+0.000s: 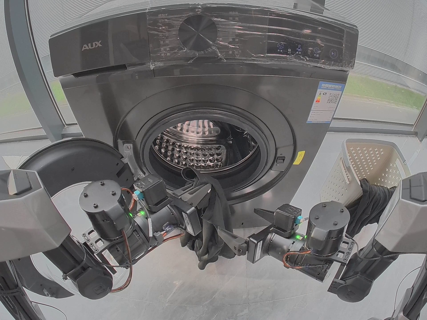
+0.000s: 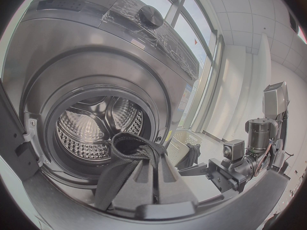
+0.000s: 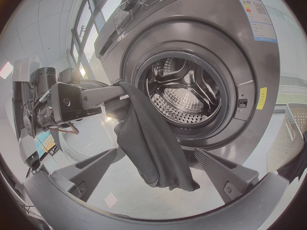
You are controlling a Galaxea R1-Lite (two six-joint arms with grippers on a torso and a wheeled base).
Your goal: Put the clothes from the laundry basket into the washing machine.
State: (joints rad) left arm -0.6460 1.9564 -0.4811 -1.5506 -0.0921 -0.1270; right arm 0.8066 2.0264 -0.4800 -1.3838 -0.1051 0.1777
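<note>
Left gripper (image 1: 199,191) is clamped on the dark garment (image 1: 217,221), lower centre of the head view, just under the rim of the washing machine (image 1: 284,94) opening. Cloth hangs down from the claw. Right gripper (image 1: 247,226) is spread, holding nothing, just beside the hanging tail. I'd lift and push deep past the rim before letting go, or the tail drapes out. More dark clothes (image 1: 371,205) spill from the laundry basket (image 1: 373,156), right edge.
</note>
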